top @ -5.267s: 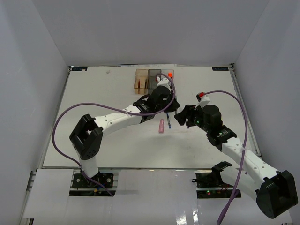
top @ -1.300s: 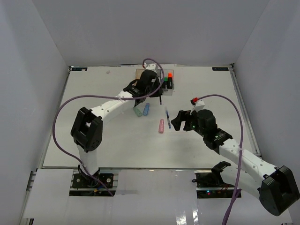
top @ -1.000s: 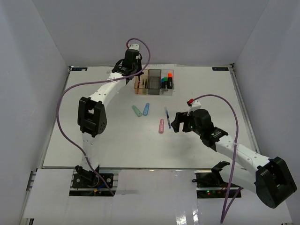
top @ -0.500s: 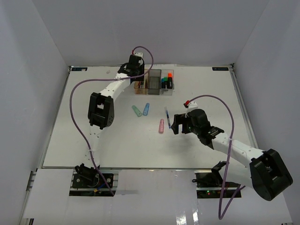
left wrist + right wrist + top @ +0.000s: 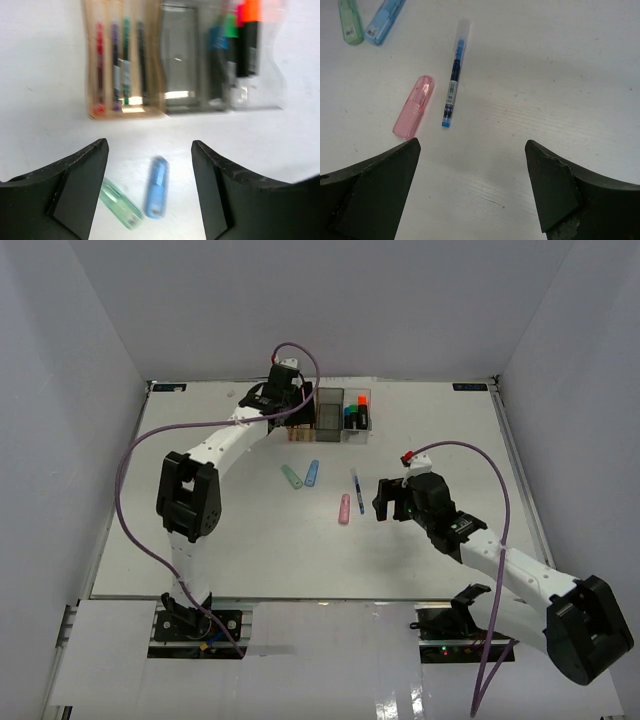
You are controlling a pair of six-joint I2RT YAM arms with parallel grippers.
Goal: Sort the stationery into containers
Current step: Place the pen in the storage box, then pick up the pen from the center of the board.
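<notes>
L pincer (image 5: 150,144) shifted left, near table edge (image 5: 215,383)

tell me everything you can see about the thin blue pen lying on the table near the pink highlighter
The blue pen is thin, with a clear cap-like end, a dark blue barrel carrying a white printed label, and a bright blue tip at the other end. It lies flat on the white table, beside the pink highlighter but apart from it. Nothing grips it; the right gripper hangs open near it without touching.
</notes>
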